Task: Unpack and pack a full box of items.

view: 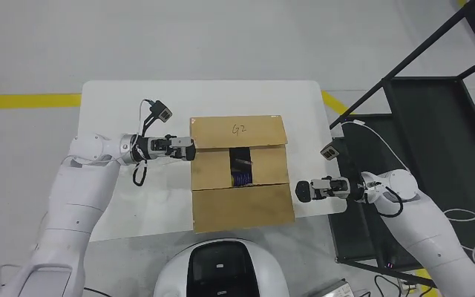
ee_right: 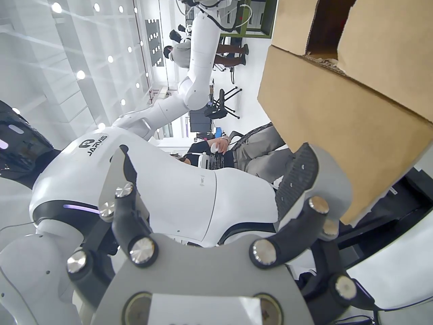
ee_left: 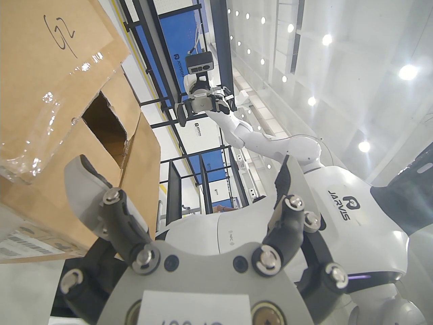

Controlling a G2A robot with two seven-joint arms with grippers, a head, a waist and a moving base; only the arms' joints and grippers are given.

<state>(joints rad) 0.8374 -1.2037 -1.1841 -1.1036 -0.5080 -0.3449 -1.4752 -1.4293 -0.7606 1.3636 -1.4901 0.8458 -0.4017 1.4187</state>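
Closest to the robot, the near flap of the cardboard box (view: 239,208) lies folded outward, and the box stands in the middle of the white table (view: 119,104). At its two sides are the claws, both opened wide and holding nothing: the left gripper (view: 187,149) is against the left wall, and the right gripper (view: 302,190) is just beside the right wall. Farther, in the narrow gap between the inner flaps, something dark blue (view: 241,177) is seen inside, and beyond it lies the far flap.
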